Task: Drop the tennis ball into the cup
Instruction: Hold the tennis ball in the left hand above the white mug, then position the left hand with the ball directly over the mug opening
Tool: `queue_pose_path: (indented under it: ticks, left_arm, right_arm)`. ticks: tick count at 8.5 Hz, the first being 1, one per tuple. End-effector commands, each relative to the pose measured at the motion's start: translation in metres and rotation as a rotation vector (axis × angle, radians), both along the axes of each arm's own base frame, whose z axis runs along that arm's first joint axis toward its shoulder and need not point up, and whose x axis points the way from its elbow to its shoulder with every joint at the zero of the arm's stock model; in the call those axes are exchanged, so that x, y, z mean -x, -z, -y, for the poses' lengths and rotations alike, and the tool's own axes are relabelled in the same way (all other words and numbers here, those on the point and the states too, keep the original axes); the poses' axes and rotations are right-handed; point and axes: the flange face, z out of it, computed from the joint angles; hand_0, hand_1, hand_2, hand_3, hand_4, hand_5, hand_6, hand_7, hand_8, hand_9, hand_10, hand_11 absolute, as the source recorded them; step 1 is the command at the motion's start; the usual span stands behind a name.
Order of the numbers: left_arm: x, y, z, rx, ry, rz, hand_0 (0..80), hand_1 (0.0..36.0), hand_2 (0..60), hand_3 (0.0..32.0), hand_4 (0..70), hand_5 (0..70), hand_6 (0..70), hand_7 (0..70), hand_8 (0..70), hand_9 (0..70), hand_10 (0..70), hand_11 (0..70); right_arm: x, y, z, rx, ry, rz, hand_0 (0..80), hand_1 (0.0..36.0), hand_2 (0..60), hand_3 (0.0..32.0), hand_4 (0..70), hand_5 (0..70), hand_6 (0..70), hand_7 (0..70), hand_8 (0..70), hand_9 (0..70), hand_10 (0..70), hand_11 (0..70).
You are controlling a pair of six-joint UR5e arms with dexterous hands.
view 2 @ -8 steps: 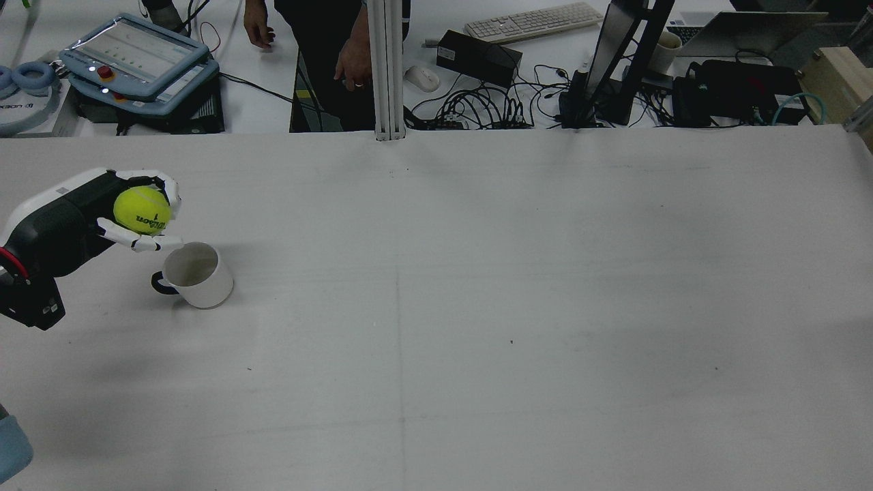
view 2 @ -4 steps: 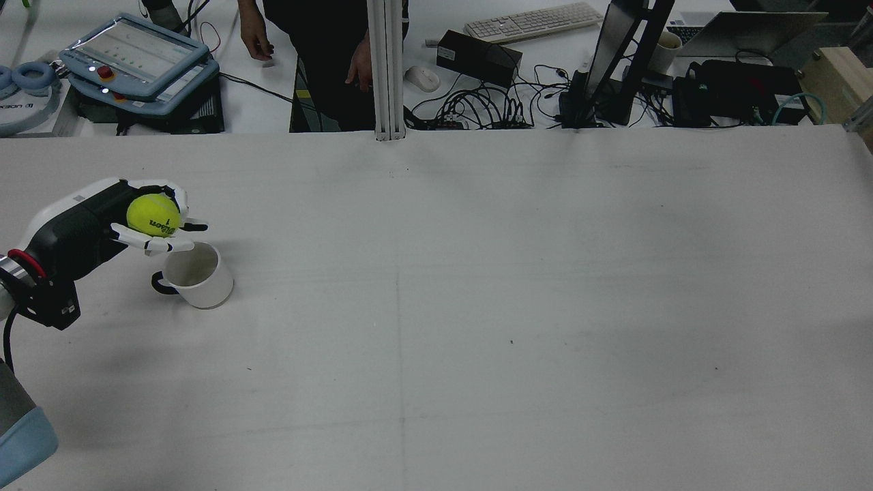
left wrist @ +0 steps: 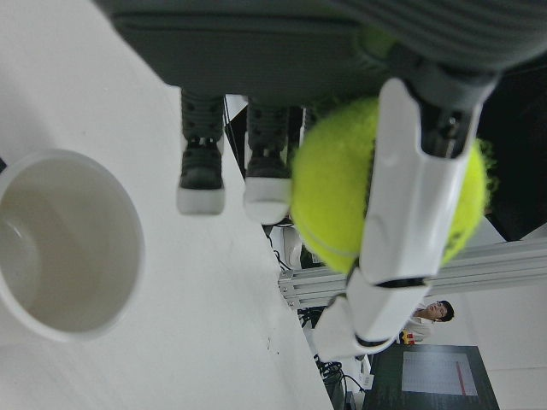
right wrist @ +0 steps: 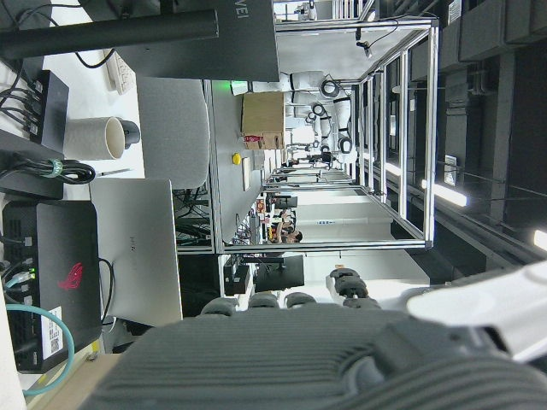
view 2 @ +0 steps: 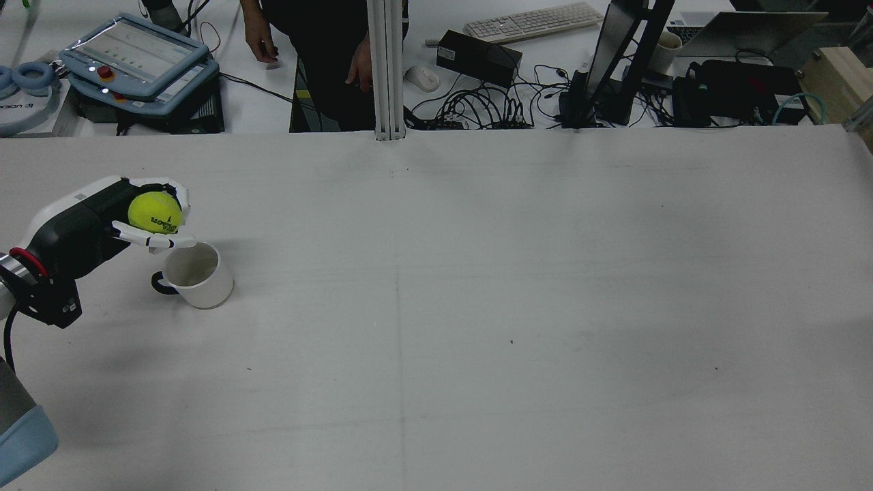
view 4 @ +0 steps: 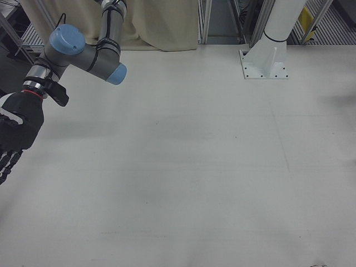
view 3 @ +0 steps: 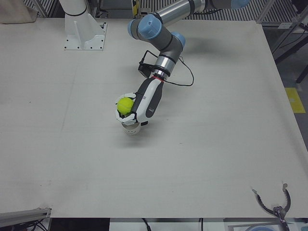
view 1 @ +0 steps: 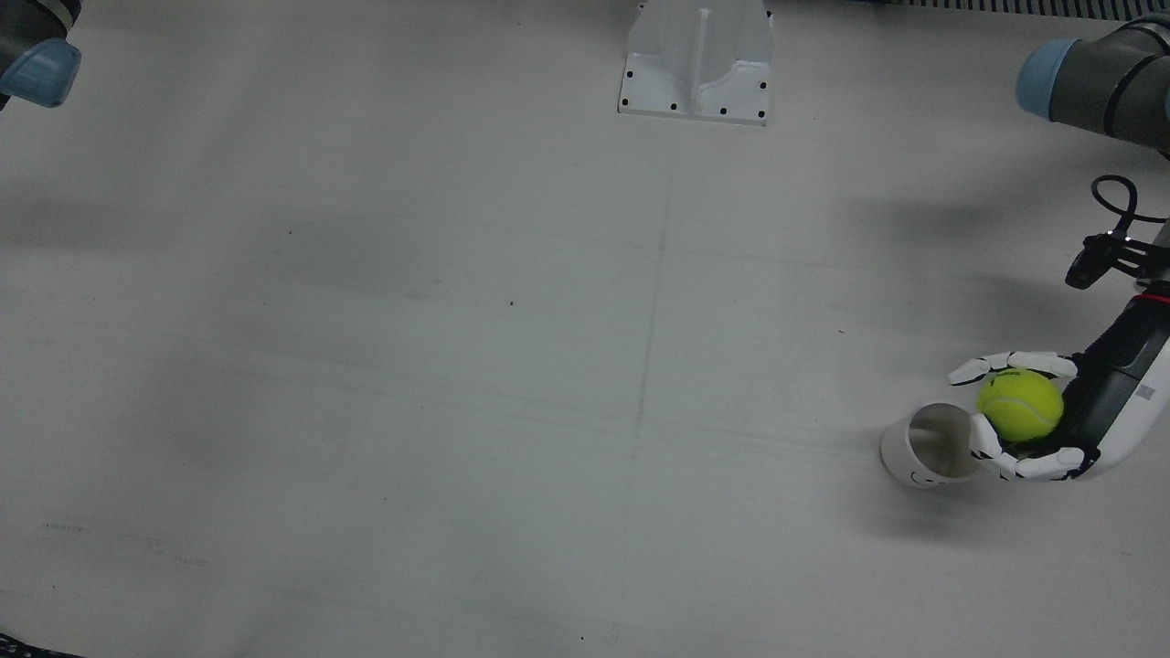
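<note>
A yellow tennis ball [view 2: 155, 212] sits in my left hand [view 2: 95, 225], whose white fingers are closed around it. A white cup [view 2: 196, 274] with a dark handle stands upright and empty on the table. The ball is held above the table just beside the cup's rim, not over its opening. In the front view the ball [view 1: 1020, 405] is to the right of the cup [view 1: 932, 445]. The left hand view shows the ball [left wrist: 342, 188] and the cup's opening [left wrist: 64, 243]. My right hand [view 4: 14, 136] hangs open at the right-front view's left edge, far from the cup.
The white table [view 2: 477, 286] stretches wide to the right of the cup. A post's base plate [view 1: 696, 64] stands at the table's robot side. A person [view 2: 320, 41], a teach pendant [view 2: 136, 61] and cables lie beyond the far edge.
My left hand has moved a little to the right with the ball, closer to the cup's rim. The cup has not moved.
</note>
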Motion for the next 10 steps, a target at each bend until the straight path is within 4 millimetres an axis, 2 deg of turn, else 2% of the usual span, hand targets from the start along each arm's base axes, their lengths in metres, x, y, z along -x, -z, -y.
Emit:
queue_pose_path:
  ticks: [1,2,3,4,5,6,7,8,9,10]
  left_arm:
    - [0.0016,0.0078,0.0,-0.03,-0.002,-0.03,72.4,36.0,60.0,0.0,17.0,58.9,18.4,43.8,20.1,32.4,15.0,25.6]
    - [0.0016,0.0088,0.0001,-0.034,-0.002,-0.033,68.1,36.0,60.0,0.0,7.7,13.4,13.2,17.5,9.5,13.8,8.1,16.1]
    - [0.0016,0.0088,0.0001,-0.034,-0.002,-0.033,63.8,36.0,60.0,0.0,0.6,29.8,3.4,14.3,4.9,9.2,5.8,12.8]
    - [0.0018,0.0082,-0.0001,-0.034,-0.002,-0.033,61.6,36.0,60.0,0.0,0.0,41.9,19.4,9.2,6.4,6.5,4.7,11.2]
    - [0.0018,0.0082,-0.0002,-0.034,-0.002,-0.033,61.7,36.0,60.0,1.6,0.0,9.8,10.8,9.1,4.2,5.5,4.2,10.5]
    - [0.0018,0.0082,-0.0002,-0.034,-0.002,-0.033,61.6,36.0,60.0,2.0,0.0,35.4,2.7,10.0,2.3,5.0,4.1,10.3]
    - [0.0018,0.0082,-0.0002,-0.034,-0.002,-0.033,61.6,36.0,60.0,2.2,0.0,21.1,9.3,9.6,3.6,4.8,3.9,10.0]
    - [0.0018,0.0082,-0.0002,-0.034,-0.002,-0.033,61.4,36.0,60.0,4.2,0.0,19.7,10.0,8.3,3.2,4.0,3.5,9.5]
    - [0.0018,0.0082,-0.0002,-0.034,-0.002,-0.033,61.5,36.0,60.0,3.4,0.0,45.0,3.9,7.5,1.4,3.2,3.3,9.2]
    - [0.0018,0.0082,-0.0002,-0.034,-0.002,-0.033,61.3,36.0,60.0,4.6,0.0,28.5,2.6,7.9,1.2,3.1,3.2,9.1]
  right_arm:
    - [0.0,0.0,0.0,0.0,0.0,0.0,0.0,0.0,0.0,0.0,0.0,0.0,0.0,0.0,0.0,0.0,0.0,0.0]
    - [0.0,0.0,0.0,0.0,0.0,0.0,0.0,0.0,0.0,0.0,0.0,0.0,0.0,0.0,0.0,0.0,0.0,0.0]
    - [0.0,0.0,0.0,0.0,0.0,0.0,0.0,0.0,0.0,0.0,0.0,0.0,0.0,0.0,0.0,0.0,0.0,0.0]
    - [0.0,0.0,0.0,0.0,0.0,0.0,0.0,0.0,0.0,0.0,0.0,0.0,0.0,0.0,0.0,0.0,0.0,0.0]
    - [0.0,0.0,0.0,0.0,0.0,0.0,0.0,0.0,0.0,0.0,0.0,0.0,0.0,0.0,0.0,0.0,0.0,0.0]
    - [0.0,0.0,0.0,0.0,0.0,0.0,0.0,0.0,0.0,0.0,0.0,0.0,0.0,0.0,0.0,0.0,0.0,0.0]
    - [0.0,0.0,0.0,0.0,0.0,0.0,0.0,0.0,0.0,0.0,0.0,0.0,0.0,0.0,0.0,0.0,0.0,0.0]
    - [0.0,0.0,0.0,0.0,0.0,0.0,0.0,0.0,0.0,0.0,0.0,0.0,0.0,0.0,0.0,0.0,0.0,0.0]
    - [0.0,0.0007,0.0002,-0.002,0.0,0.0,0.0,0.0,0.0,0.0,0.0,0.0,0.0,0.0,0.0,0.0,0.0,0.0]
    - [0.0,0.0007,0.0002,-0.002,0.0,0.0,0.0,0.0,0.0,0.0,0.0,0.0,0.0,0.0,0.0,0.0,0.0,0.0]
